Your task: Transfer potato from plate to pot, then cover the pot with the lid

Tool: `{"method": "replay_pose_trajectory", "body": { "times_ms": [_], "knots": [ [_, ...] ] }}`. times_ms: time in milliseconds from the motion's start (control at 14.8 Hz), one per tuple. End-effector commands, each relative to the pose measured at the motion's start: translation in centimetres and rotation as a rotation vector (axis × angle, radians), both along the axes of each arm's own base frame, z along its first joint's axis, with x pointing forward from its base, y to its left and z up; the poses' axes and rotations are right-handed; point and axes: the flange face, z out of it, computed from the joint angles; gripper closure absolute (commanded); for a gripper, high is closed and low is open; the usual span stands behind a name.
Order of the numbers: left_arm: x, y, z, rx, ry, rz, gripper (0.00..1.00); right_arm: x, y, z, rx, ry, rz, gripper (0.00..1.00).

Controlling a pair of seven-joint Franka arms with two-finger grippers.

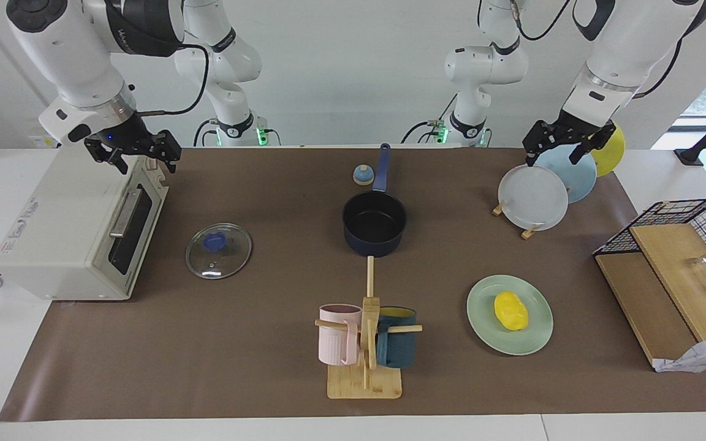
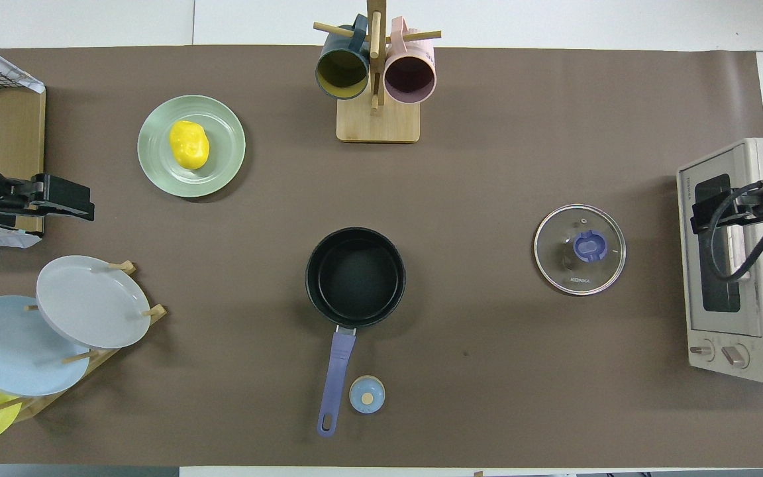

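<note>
Left gripper hung near the rack of plates, fingers apart, empty, right gripper over the white toaster oven, also spread, glossy yellow potato untouched on mint-green plate.

potato on plate; pot empty; lid apart; grippers raised, seemingly open.
</note>
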Motion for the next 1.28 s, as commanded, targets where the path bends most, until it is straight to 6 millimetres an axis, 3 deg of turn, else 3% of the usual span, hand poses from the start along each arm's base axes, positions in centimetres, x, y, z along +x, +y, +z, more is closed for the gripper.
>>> {"method": "replay_pose_trajectory", "body": {
  "times_ms": [0,811,1082,1217],
  "knots": [
    [-0.7,0.2,0.4,0.000,-0.003,0.000,0.00,-0.7,-0.1,0.1,0.007,0.003,-0.022,0.00],
    [0.6,-0.1,0.2,-0.047,-0.044,0.013,0.00,-0.8,-0.2,0.2,0.007,0.003,-0.023,0.00],
    [4.8,-0.5,-3.8,-0.060,-0.046,0.021,0.00,-0.8,0.4,-0.1,0.006,0.013,-0.005,0.00],
    [6.7,-0.7,-7.1,-0.056,-0.016,0.024,0.00,-0.6,0.4,0.1,0.006,-0.004,-0.004,0.00]
  ]
}}
